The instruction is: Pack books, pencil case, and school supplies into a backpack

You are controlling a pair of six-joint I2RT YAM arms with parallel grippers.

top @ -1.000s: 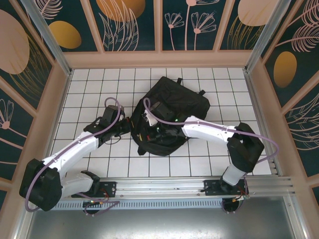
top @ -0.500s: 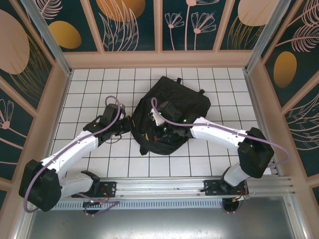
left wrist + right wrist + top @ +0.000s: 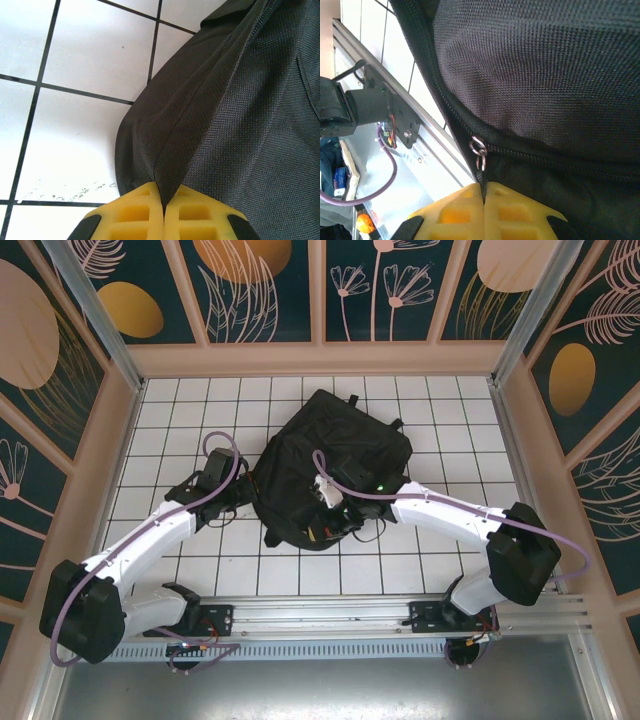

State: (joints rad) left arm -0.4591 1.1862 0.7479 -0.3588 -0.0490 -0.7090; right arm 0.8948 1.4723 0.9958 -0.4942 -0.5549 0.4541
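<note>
The backpack (image 3: 335, 455) sits mid-frame on the tabletop (image 3: 170, 410); its inside is hidden. The left arm (image 3: 150, 535) jaws pinch tight on a fold of it. The right arm (image 3: 440, 510) jaws squeeze its zipper pull (image 3: 479, 150).

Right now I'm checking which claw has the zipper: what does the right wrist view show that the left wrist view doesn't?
Right wrist view: the right claw shut on the zipper pull, the zipper track and the aluminium rail at the table's near edge. Left wrist view: the left claw pinching a plain fold of fabric, with white table tiles beside it. Both: the black backpack and closed yellow fingers.
</note>
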